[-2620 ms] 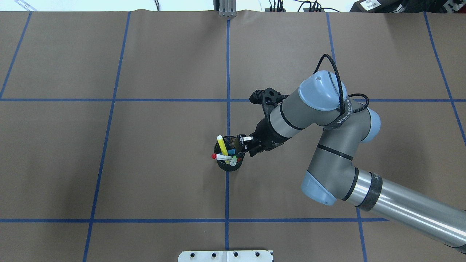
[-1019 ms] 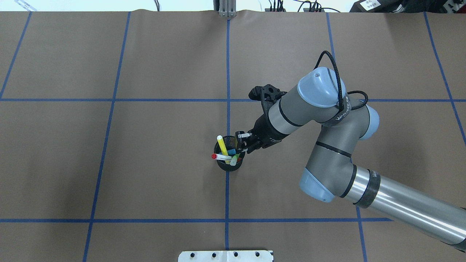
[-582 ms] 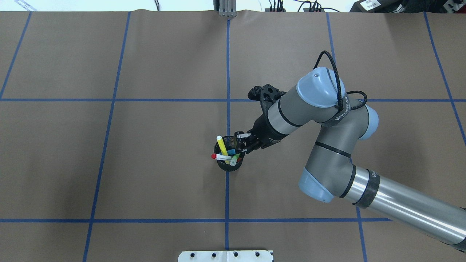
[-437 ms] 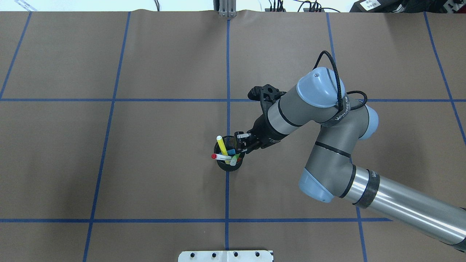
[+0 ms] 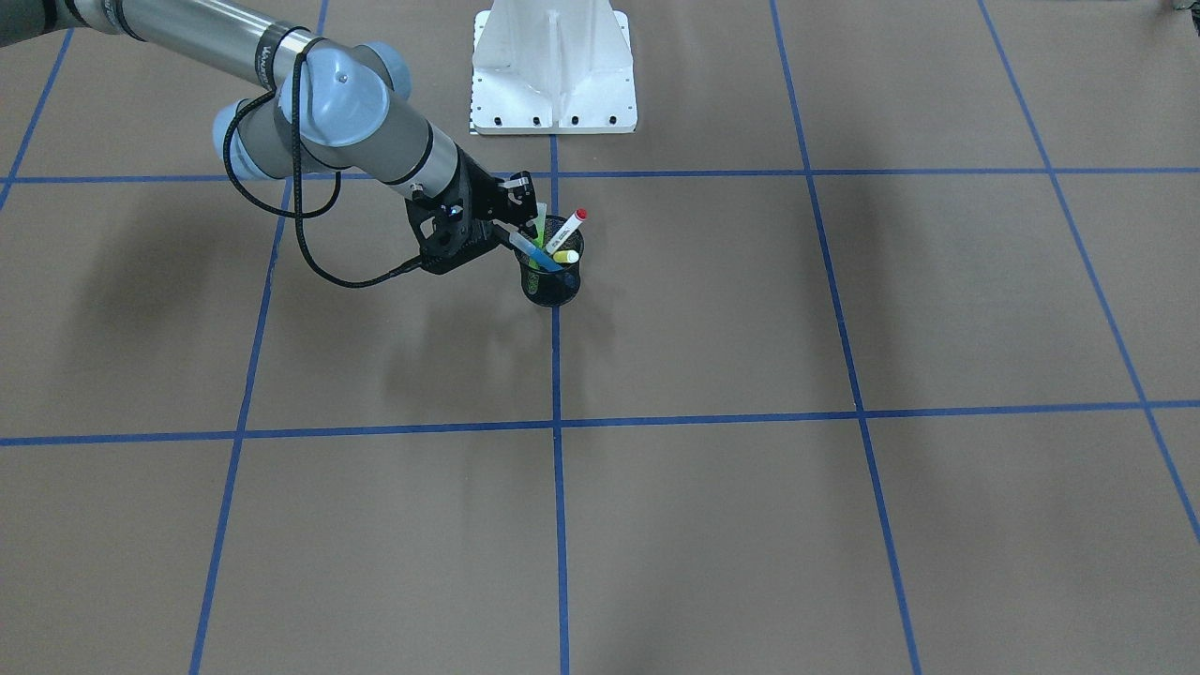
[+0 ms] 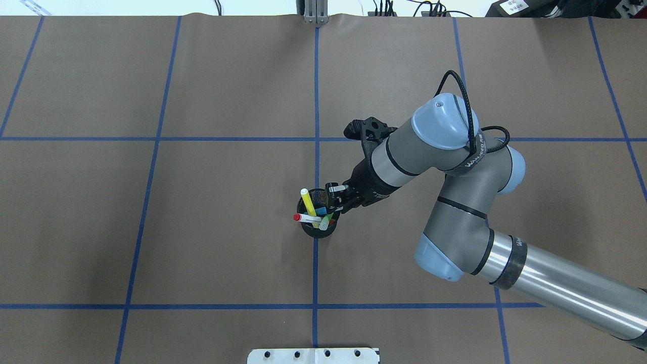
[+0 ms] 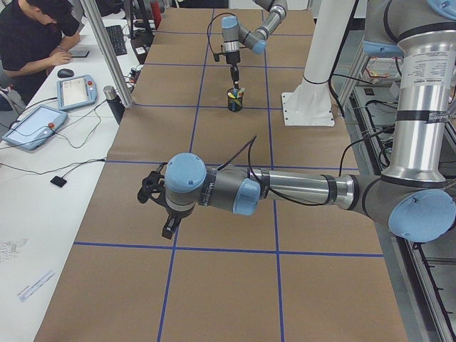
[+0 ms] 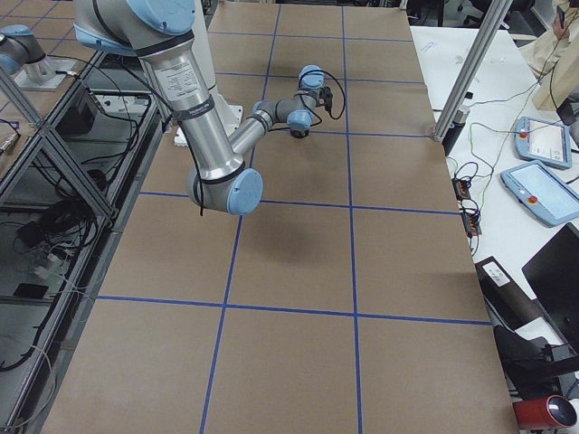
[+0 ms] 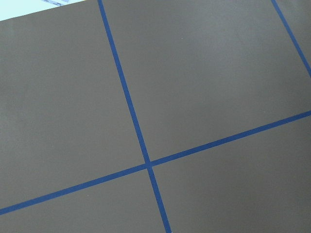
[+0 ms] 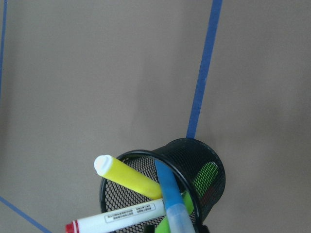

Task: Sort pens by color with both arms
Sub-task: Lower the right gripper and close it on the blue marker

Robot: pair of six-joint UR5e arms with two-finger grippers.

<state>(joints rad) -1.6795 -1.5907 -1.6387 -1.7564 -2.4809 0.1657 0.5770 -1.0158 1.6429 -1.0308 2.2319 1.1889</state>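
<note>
Four pens stand in a black mesh cup (image 6: 318,230) at the table's middle: a yellow pen (image 6: 308,201), a white pen with red ends (image 6: 306,218), a green pen (image 6: 326,221) and a blue pen (image 5: 536,255). My right gripper (image 6: 336,198) is at the cup's right rim. Its jaws stand apart around the blue pen's pale cap, open. In the right wrist view the blue pen (image 10: 170,189) runs off the bottom edge towards the camera. My left gripper (image 7: 167,228) shows only in the exterior left view, over bare table, and it is wide open.
The table is brown paper with a blue tape grid. The white pedestal (image 5: 553,66) stands at the robot's edge, on the near side of the cup. An operator (image 7: 35,35) sits at a side desk with tablets, off the table.
My right gripper has moved a little left, closer in on the cup's rim. In the last half second it has stayed still. The pens have not moved.
</note>
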